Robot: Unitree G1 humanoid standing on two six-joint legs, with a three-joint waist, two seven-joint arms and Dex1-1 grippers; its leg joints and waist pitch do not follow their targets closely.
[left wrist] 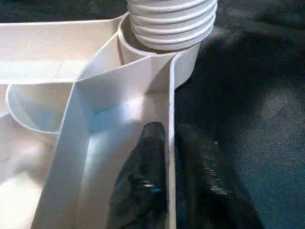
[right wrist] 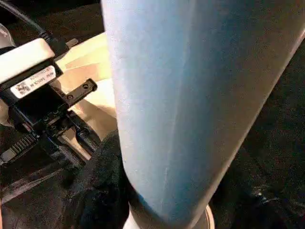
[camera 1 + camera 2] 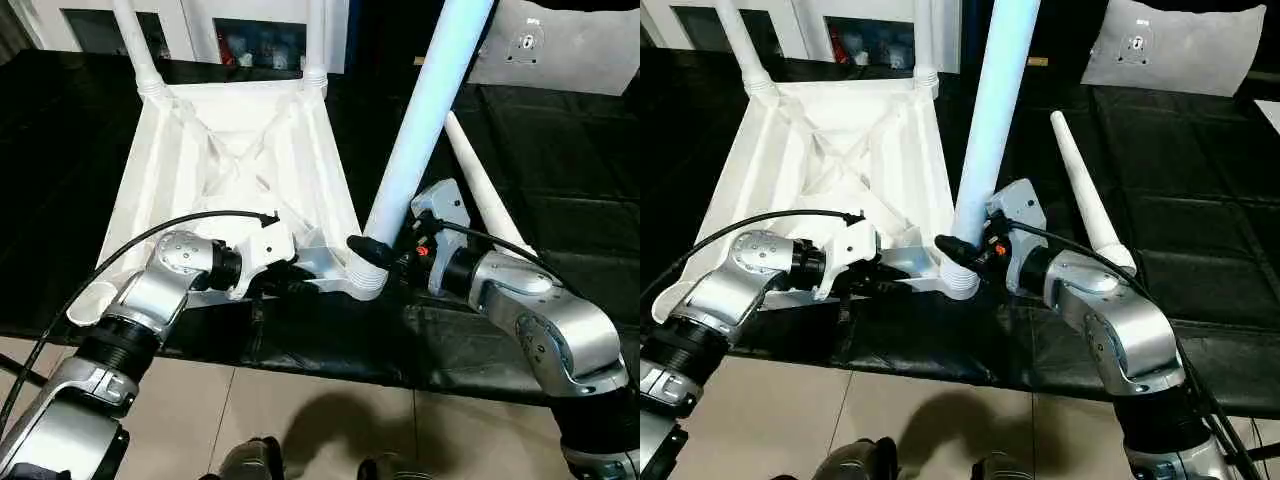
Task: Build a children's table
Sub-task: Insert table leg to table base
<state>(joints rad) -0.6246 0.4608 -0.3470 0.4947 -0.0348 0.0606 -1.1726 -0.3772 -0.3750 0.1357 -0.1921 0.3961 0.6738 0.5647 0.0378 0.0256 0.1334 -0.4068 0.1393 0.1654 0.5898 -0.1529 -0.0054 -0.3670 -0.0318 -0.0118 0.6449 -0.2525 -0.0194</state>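
The children's table (image 3: pixel 230 150) lies upside down on the black cover, ribs up. Two legs (image 3: pixel 135 45) stand in its far corner sockets. A third leg (image 3: pixel 425 110) leans to the right in the near right socket (image 3: pixel 365 282), its ribbed foot (image 1: pixel 171 24) not yet seated in the cup. My right gripper (image 3: pixel 385 250) is shut around this leg just above the socket, one black finger (image 2: pixel 100 181) curling round it. My left gripper (image 3: pixel 288 284) straddles the table's near rim wall (image 1: pixel 169 143), fingers (image 1: pixel 143 171) pressed on either side. A fourth leg (image 3: pixel 485 190) lies loose to the right.
The near left socket (image 3: pixel 90 300) stands open at the table's corner. The black-covered work table (image 3: pixel 560 200) ends just below my grippers, with tiled floor (image 3: pixel 300 410) beyond its front edge. A grey pad (image 3: pixel 560 45) lies at the back right.
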